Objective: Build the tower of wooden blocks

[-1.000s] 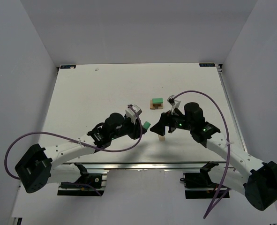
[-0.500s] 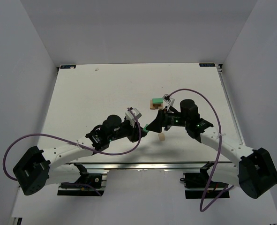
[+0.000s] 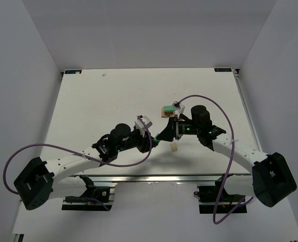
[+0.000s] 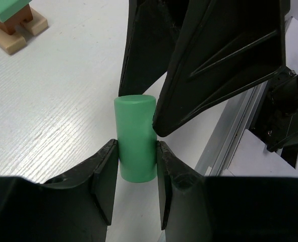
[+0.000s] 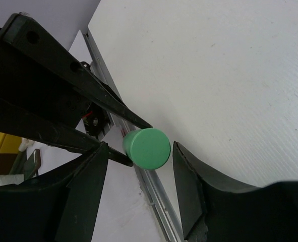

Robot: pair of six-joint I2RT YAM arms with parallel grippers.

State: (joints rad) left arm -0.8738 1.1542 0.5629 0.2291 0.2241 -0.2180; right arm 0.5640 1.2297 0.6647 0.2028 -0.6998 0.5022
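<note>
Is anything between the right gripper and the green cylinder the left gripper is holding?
Nothing visible. The right gripper has its open fingers flanking the green cylinder at its free end, with gaps on both sides; the left gripper clamps its other end.

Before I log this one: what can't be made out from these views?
Wood block tower: cut off by the left wrist view's top-left edge. In the top view it is tiny and overlapped by the right arm.
Right gripper: its dark fingers overlap the green cylinder held by the left gripper, so contact is unclear.
Small tan block: top view only, too small to tell its shape.
</note>
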